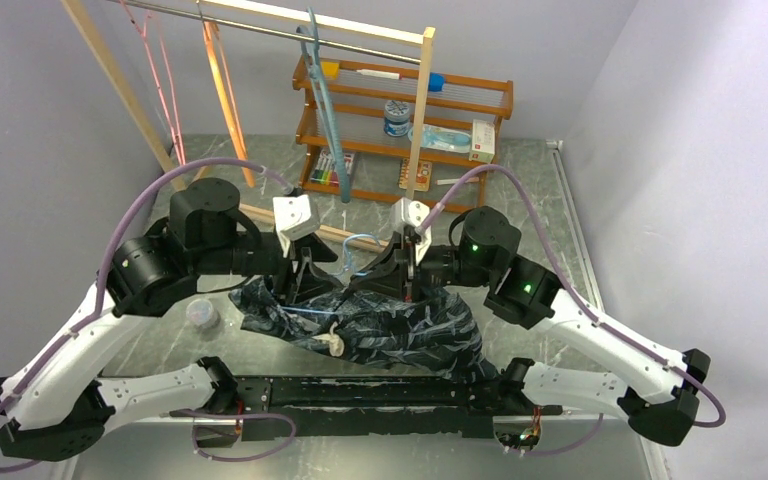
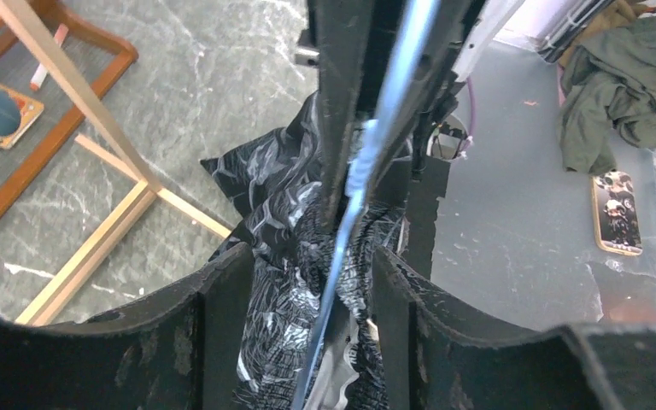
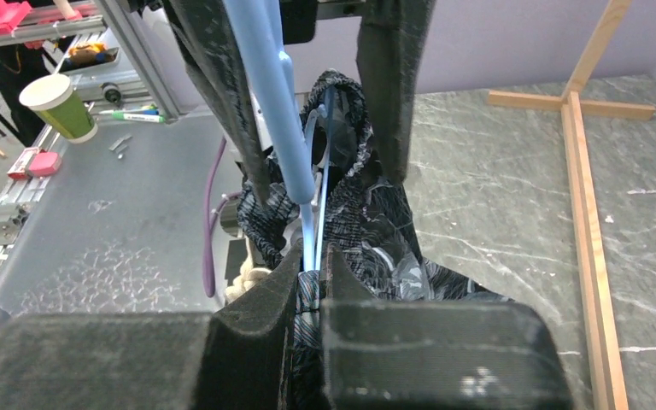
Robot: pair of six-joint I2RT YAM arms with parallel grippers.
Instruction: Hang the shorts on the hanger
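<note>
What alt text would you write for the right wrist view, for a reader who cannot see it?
The right gripper, at the bottom, is pinched shut on the light-blue wire hanger and the dark marbled shorts bunched around it. Behind lie a grey marbled tabletop and a wooden rack foot.

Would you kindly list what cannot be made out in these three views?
Most of the hanger: top view, hidden by the shorts, the left end effector and the right end effector.
Leg openings: every view, lost in bunched folds.
Print on the white box: top view, too small.
</note>
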